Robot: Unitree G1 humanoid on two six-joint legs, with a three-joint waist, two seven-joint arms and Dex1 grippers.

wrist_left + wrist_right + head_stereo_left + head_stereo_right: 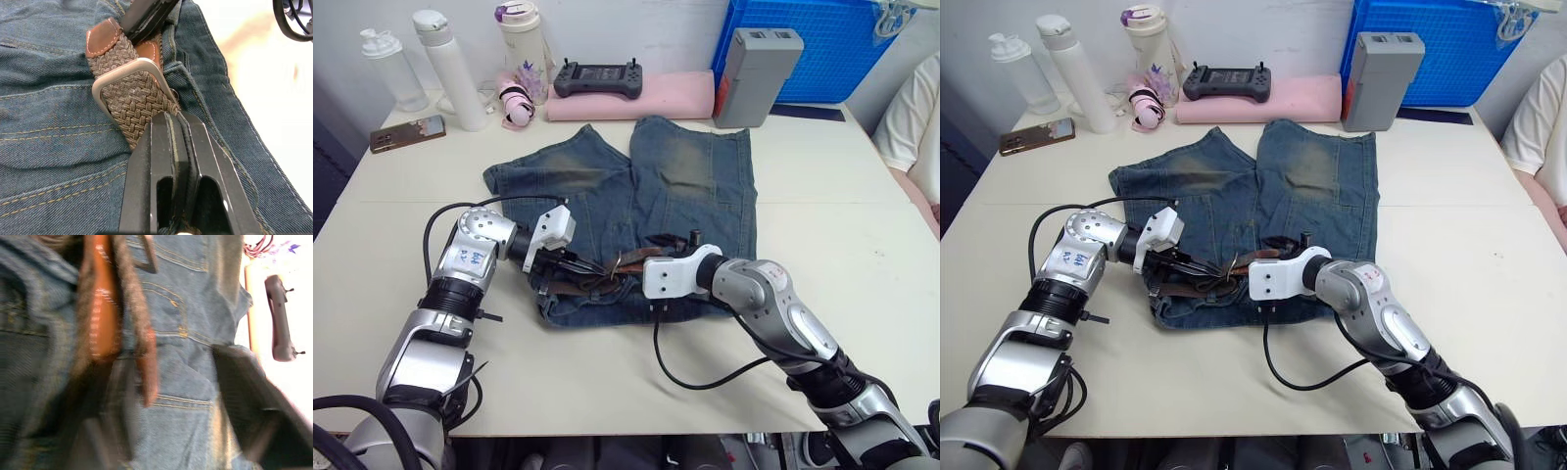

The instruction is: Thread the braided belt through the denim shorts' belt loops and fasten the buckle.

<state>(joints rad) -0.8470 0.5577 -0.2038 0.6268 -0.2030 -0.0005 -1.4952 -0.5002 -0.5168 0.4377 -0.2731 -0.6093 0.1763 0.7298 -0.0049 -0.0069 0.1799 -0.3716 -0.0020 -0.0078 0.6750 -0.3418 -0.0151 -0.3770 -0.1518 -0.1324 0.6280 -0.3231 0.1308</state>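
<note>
Near the middle of the table, my left gripper (171, 128) pinches the braided belt (132, 93) below the buckle (128, 73); the weave could slip free. Right gripper (658, 241): cannot tell.

A lab or test room, by the look of it: a plain white counter (862, 196) with a handheld controller (598, 76) on pink foam (675, 98) at upper centre, a grey battery pack (756, 63), a blue plastic crate (832, 44) upper right, and drink bottles (450, 69) upper left.
</note>
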